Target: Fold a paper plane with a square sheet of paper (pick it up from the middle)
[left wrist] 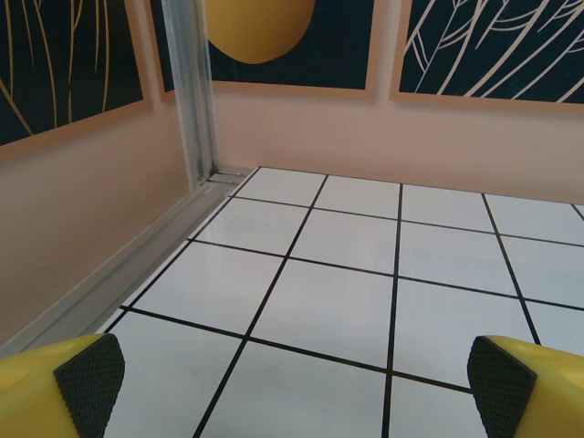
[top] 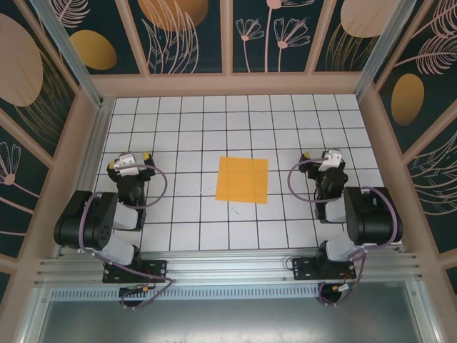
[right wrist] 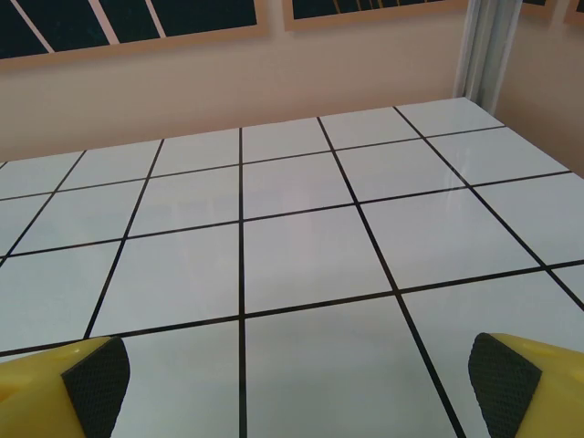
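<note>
While the thin, flat orange square sheet of paper (top: pixel 242 179) lay in the middle of the white table with black grid lines (top: pixel 178 121), no fold looked made, so this seemed to be the very first step. The left gripper (top: pixel 128 166) sat well to the left of the sheet and the right gripper (top: pixel 330 160) well to the right. Neither touched it. On both wrist cameras, the yellow fingers with bumpy black pads (left wrist: pixel 89 379) stood wide apart, with shiny tiles between them. Faint lines crossed the paper. Next, I think, an arm had to reach the sheet's middle and pinch softly, because paper this thin lies flat and is hard to lift.
</note>
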Tool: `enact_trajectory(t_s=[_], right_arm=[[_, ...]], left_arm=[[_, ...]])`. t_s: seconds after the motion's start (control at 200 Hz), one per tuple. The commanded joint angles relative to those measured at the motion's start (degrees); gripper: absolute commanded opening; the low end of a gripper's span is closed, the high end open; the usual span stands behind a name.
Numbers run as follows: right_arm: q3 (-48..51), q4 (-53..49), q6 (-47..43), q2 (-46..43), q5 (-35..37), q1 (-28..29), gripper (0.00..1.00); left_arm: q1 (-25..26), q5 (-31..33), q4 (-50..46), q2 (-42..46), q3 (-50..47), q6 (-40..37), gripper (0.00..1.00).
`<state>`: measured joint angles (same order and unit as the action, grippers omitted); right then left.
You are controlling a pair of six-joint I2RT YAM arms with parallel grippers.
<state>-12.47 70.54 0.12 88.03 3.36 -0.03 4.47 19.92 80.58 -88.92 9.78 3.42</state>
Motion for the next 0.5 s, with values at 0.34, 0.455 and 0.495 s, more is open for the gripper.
enact_trajectory(t_s=[0.34, 0.455, 0.495], right_arm=[[-0.85, 1.09, 0.68, 0.22, -2.25, -1.58, 0.99], [-0.86, 1.14, 0.72, 0.3, -2.29, -1.57, 0.99], [-0.8, 1.09, 0.72, 0.28, -2.21, -1.63, 0.99]], left_arm=[[-0.42, -0.38, 1.47, 0.13, 0.9, 0.47, 0.99], [-0.43, -0.34, 3.84, 0.17, -0.59, 0.26, 0.99], [-0.42, 0.34, 5.21, 0.0, -0.99, 0.38, 0.98]])
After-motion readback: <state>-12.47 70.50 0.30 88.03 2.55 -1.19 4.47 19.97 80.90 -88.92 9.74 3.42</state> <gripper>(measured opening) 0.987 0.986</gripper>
